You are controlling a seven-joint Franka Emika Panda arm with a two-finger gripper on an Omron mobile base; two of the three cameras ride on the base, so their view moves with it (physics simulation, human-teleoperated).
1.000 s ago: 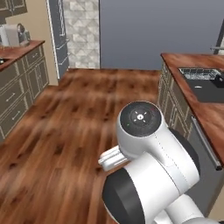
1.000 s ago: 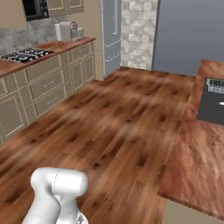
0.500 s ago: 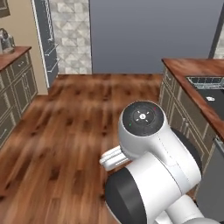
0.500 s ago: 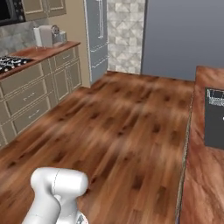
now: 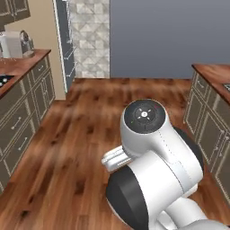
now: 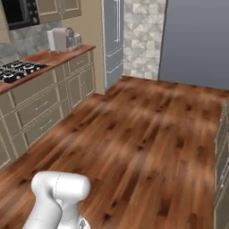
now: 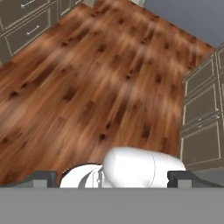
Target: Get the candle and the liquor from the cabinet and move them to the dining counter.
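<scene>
Looking down the hand view, gripper [image 7: 112,175] jaws stand wide, nothing between the fingertips [image 7: 43,176], wood floor [image 7: 100,83] beyond. Dining counter [image 5: 213,72] edge sits at right of the left base view, drawer cabinets [image 5: 204,121] beneath. Stove countertop [image 6: 40,62] upper left of the right base view. Candle, liquor: cannot tell where.

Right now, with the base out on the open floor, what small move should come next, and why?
Probably keep turning the base left toward the wall cabinets above the stove counter. The gripper stands open and empty over bare wood floor, and neither candle nor liquor can be seen yet, so nothing is within reach to grasp.
</scene>
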